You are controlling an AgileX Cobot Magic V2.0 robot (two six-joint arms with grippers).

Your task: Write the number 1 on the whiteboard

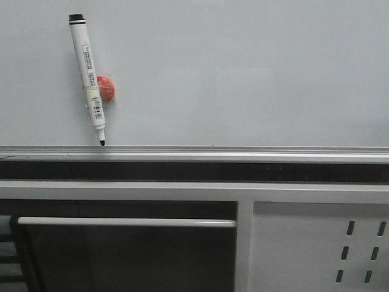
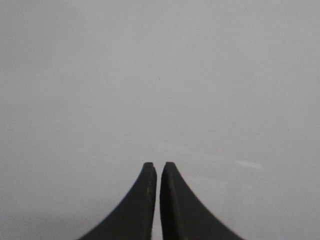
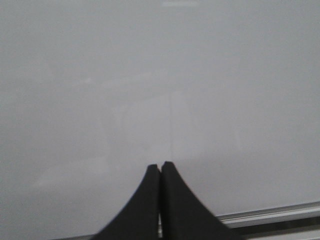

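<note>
Up in the upper left of the front view, you've got a white marker pen (image 1: 87, 79) hanging on the whiteboard (image 1: 255, 73), tilted slightly, black cap end up and bare tip down, the tip just above the silver rail (image 1: 243, 152) along the board's lower edge. Tucked behind the pen's barrel is a round orange-red magnet (image 1: 106, 89), touching it. No stroke shows anywhere on the board: the number 1 is not written yet, and the surface reads plain pale grey from edge to edge.

Neither arm shows in the front view. On the left wrist view, your left hand (image 2: 158, 165) has its two dark fingers drawn almost together, only a sliver of gap between the tips, gripping nothing, with bare board ahead of it. On the right wrist view, your right hand (image 3: 160, 165) has its fingers pressed tip to tip, also empty, with the board filling the frame and the rail (image 3: 270, 216) showing at the lower right.

Below the rail in the front view, lower right, sits a grey perforated panel (image 1: 322, 243).
</note>
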